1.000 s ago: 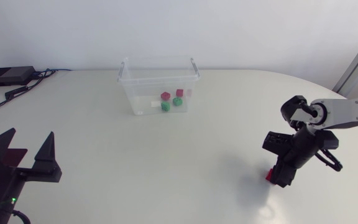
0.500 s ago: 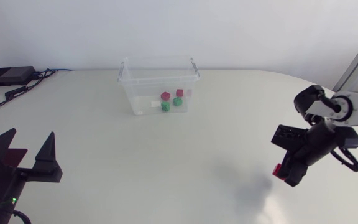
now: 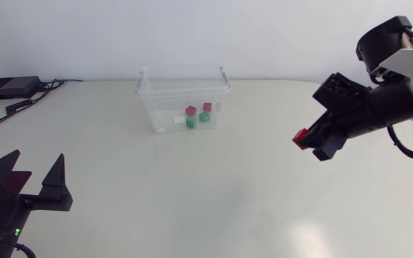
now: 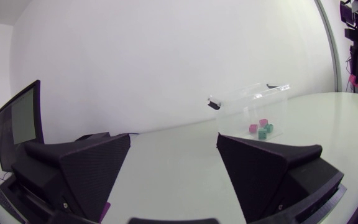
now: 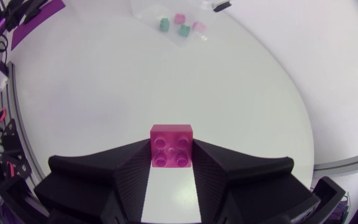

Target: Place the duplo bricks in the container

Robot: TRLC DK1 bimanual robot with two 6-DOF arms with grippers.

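Observation:
My right gripper hangs above the right half of the table, shut on a red duplo brick. In the right wrist view the same brick sits studs-up, clamped between both black fingers. The clear plastic container stands at the back middle of the table, with red and green bricks inside; it also shows far ahead in the right wrist view. My left gripper rests open at the front left corner, nothing between its fingers; the container lies well ahead of it.
A black box with cables lies at the back left corner of the table. Bare white tabletop spreads between the container and both grippers.
My right arm has lifted the red brick off the table and carried it up and towards the back, its fingers closing on it. The left arm has stayed put.

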